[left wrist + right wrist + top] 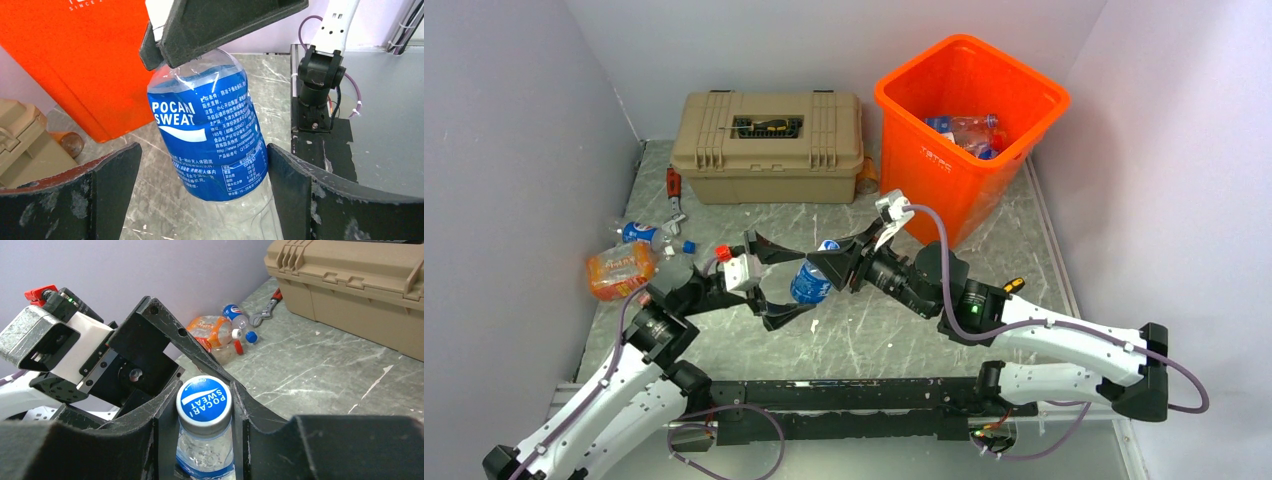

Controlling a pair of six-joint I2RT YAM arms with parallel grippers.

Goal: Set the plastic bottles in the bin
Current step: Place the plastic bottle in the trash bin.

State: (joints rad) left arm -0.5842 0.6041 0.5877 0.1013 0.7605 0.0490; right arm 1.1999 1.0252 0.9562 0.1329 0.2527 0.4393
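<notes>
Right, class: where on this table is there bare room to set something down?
Bare: in front of the toolbox, between the bin and the right arm, and just ahead of the arm bases. Crowded: the left corner with bottles and a wrench, and the centre, where the left end effector and right end effector meet at the blue bottle.

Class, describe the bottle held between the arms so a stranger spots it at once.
Start at the orange bin; in front of it the right hand grips the blue Pocari Sweat bottle by its neck. Unlike the bottles lying far left, it hangs in mid-air.
</notes>
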